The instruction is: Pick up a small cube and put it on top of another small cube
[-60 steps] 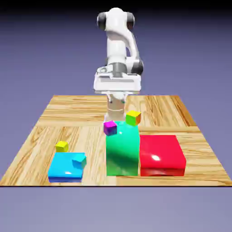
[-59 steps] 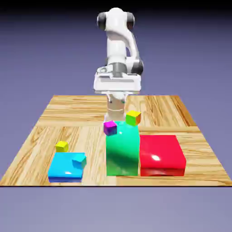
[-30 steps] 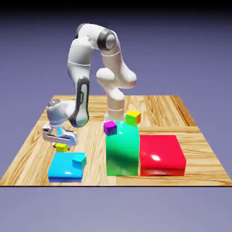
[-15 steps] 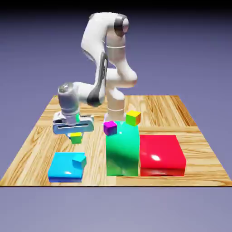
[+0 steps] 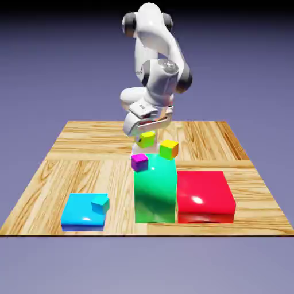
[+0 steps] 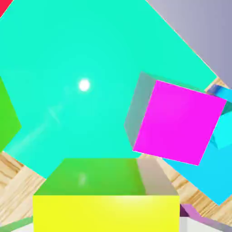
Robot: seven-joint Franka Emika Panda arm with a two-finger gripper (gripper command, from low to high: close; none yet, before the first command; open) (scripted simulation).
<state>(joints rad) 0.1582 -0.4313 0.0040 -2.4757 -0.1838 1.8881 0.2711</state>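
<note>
The white arm rises from the far edge of the counter (image 5: 69, 149), folds at its elbow near the top of the exterior view and brings its wrist forward and down, so the hand hangs tilted above the tall green block (image 5: 155, 189). The pincer (image 5: 146, 133) is clenched on the small cube (image 5: 147, 139), which hangs clear of every surface, its yellow and green faces showing just below the hand. The cube is above the block's far edge, between the magenta cube (image 5: 139, 162) at the block's left edge in the exterior view and the cube with an orange face (image 5: 169, 149) at the far right corner.

In the hand view the small cube (image 6: 105, 199) fills the lower middle and hides both fingertips. Beyond it spreads the green block's glossy top (image 6: 81, 81), with the magenta cube (image 6: 181, 120) standing on it.
</note>
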